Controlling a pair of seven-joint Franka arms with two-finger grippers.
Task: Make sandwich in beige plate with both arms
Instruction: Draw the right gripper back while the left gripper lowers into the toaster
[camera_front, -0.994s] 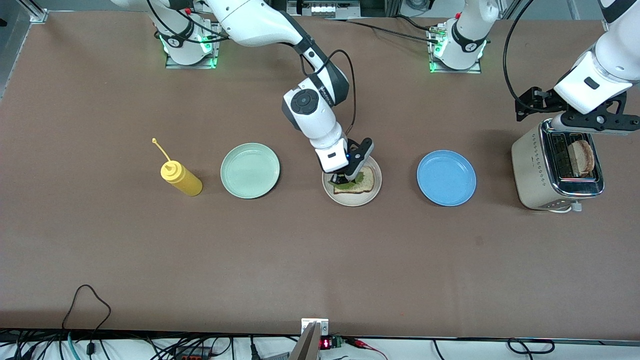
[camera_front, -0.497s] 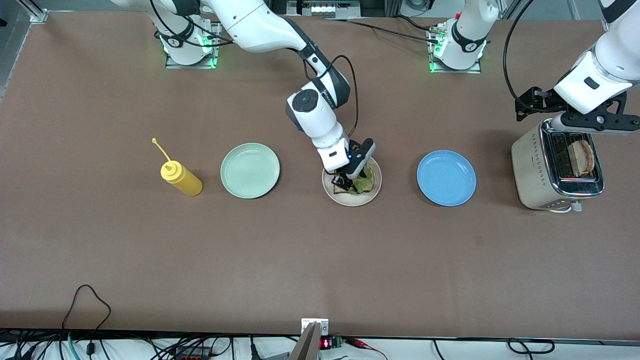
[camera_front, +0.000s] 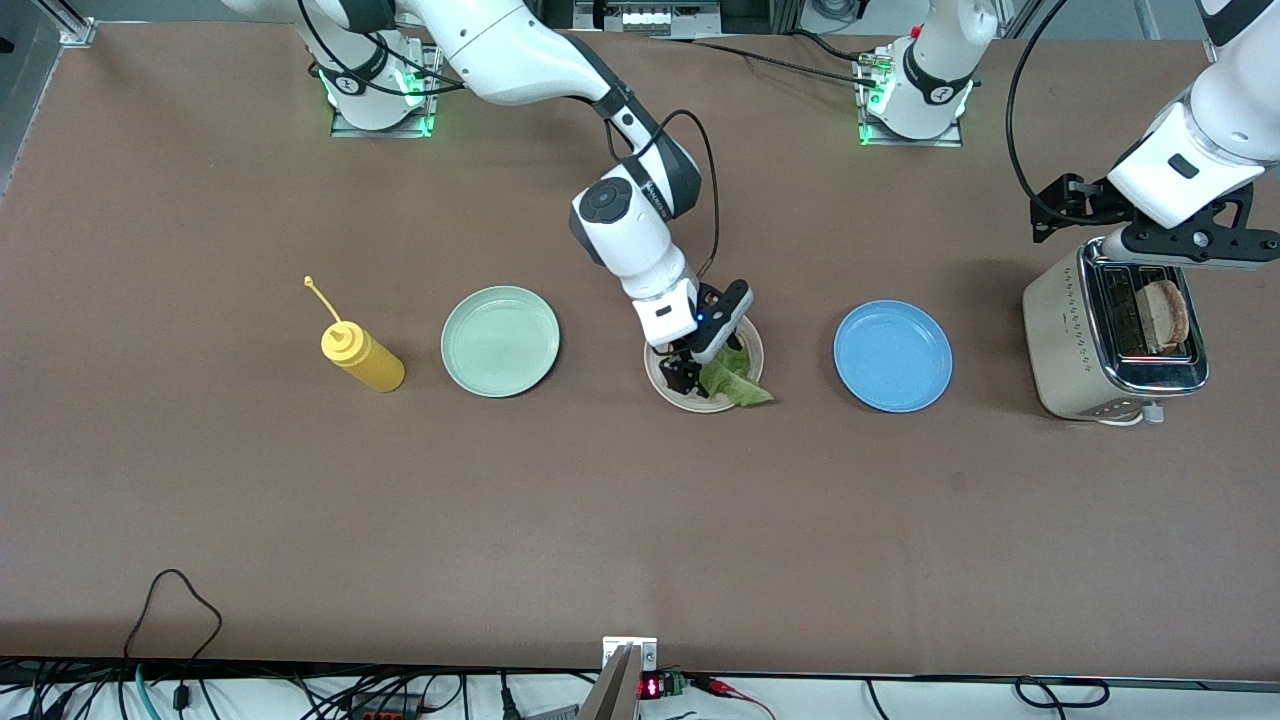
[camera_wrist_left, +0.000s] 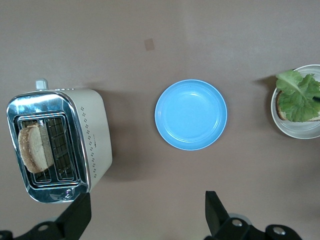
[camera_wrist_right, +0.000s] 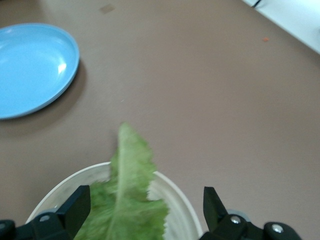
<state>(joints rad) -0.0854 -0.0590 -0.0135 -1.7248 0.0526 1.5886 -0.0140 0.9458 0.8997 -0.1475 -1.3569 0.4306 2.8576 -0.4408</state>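
Green lettuce (camera_front: 738, 378) covers the bread (camera_wrist_left: 281, 100) on the beige plate (camera_front: 662, 382), its tip over the rim. Right gripper (camera_front: 696, 368) hangs over it, fingers apart. Left gripper (camera_wrist_left: 145, 212), spread, waits over the toaster (camera_front: 1110, 340), bread slice (camera_front: 1166, 314) inside. Blue plate (camera_front: 892, 356), green plate (camera_front: 500, 341) and yellow bottle (camera_front: 362, 357) flank.
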